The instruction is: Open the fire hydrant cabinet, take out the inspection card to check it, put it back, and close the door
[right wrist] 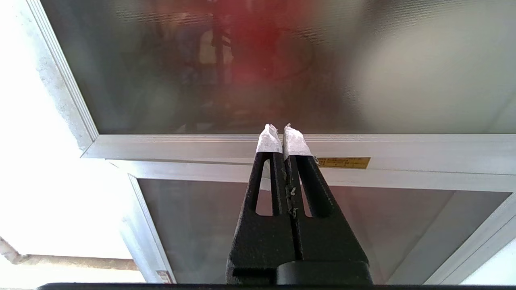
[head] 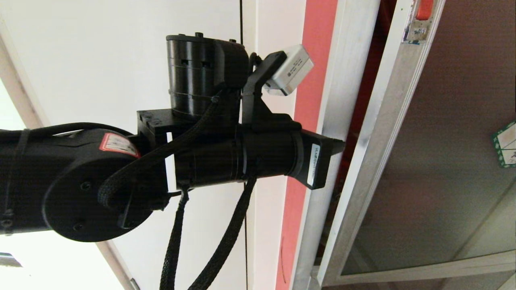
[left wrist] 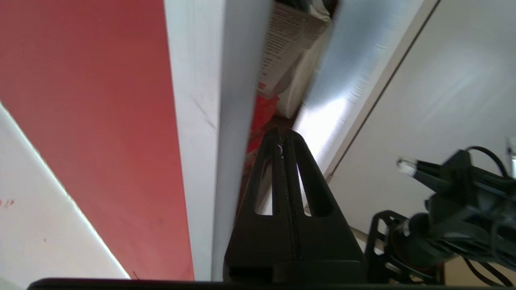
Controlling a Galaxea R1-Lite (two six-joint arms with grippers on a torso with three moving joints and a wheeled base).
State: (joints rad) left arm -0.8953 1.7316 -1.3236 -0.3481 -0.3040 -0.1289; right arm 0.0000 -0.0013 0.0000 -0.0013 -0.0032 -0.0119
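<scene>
Pressed flat together and gripping nothing, the fingers of the left gripper (left wrist: pixel 282 135) point into the narrow gap between the fire hydrant cabinet (head: pixel 342 80) and its door (head: pixel 439 161), which stands slightly ajar. From the head camera the left arm (head: pixel 121 169) reaches across from the left, its black wrist ending against the silver aluminium upright of the cabinet, beside a red strip (head: pixel 310 100) on the white wall. Aluminium frames the door around a dark tinted glass panel; a small red latch (head: pixel 424 9) sits near its top edge and a green-bordered white sticker (head: pixel 506 143) shows at the far right. Through the gap, the left wrist camera catches something red and a blurred white sheet printed in lines (left wrist: pixel 282 44), too unclear to identify. Parked lower down, the right gripper (right wrist: pixel 281 131) is also clamped tight and empty, its white-taped fingertips facing the cabinet's glass panels, where a red shape glows dimly behind the tint.
</scene>
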